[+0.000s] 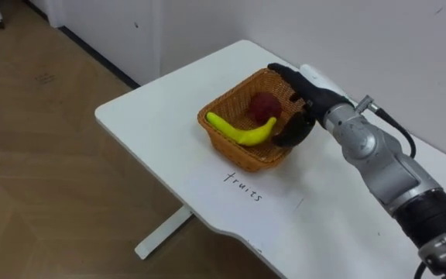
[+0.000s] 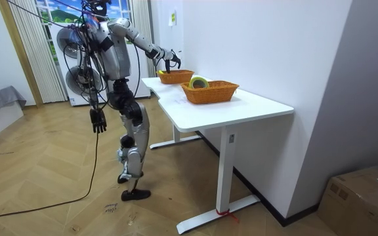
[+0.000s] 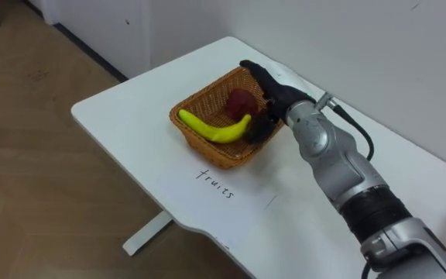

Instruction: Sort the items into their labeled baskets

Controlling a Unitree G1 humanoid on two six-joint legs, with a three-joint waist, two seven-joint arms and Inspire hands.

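Right robot hand [image 1: 299, 99] hung spread, empty, over right rim of fruit basket [image 1: 238, 155]; banana [image 1: 242, 132], red fruit [image 1: 264, 106] lay inside. Left robot hand [image 2: 97, 122] idle, low. Risk: withdrawal snagging wicker, dragging basket across bench [image 1: 153, 116].

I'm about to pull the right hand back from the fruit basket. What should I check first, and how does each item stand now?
1. Right hand empty: ok, its fingers are open over the fruit basket and hold nothing.
2. Banana in the basket: ok, it lies across the inside.
3. Red fruit in the basket: ok, it sits behind the banana.
4. Thumb free of the rim and the banana's tip: cannot tell, they are very close.
5. Left hand out of the way: ok, it hangs relaxed at the robot's side.
6. Second basket undisturbed: ok, a yellow-green roll sits in it.
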